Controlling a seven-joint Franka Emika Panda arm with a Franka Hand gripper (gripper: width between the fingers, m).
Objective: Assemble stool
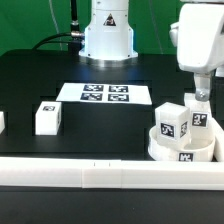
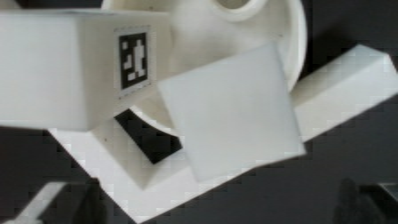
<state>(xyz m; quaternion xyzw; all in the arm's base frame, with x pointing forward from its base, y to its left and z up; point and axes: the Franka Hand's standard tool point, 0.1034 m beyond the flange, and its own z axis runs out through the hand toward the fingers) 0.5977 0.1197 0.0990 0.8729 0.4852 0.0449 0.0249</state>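
Bench [image 1: 30, 80]: black surface. The marker board [image 1: 105, 93] lies flat near the middle, and a white rail [image 1: 90, 178] runs along the near edge.

Seat disc [image 1: 160, 150]: at about 4 o'clock from the marker board, close behind the rail, with one tag on its side wall. In the wrist view the seat disc [image 2: 267, 30] shows a round hole in its upper face.

Leg blocks: two stand upright on the disc, close side by side. The first leg block [image 1: 171, 122] is at 9 o'clock of the second leg block [image 1: 197, 120]. Whether they touch cannot be determined. A third leg block [image 1: 47, 117] stands alone on the bench at 8 o'clock from the marker board, well apart from the disc. A white piece at the 9 o'clock frame edge is cut off and cannot be identified.

Tool [image 1: 203, 98]: directly above the second leg block on the disc. In the wrist view the tool [image 2: 210, 200] has its two dark fingers [image 2: 45, 203] spread wide, at opposite sides of the frame. Nothing is clamped between them. In that view one tagged block [image 2: 63, 75] and a tilted plain white face beside it lie ahead of the jaws.
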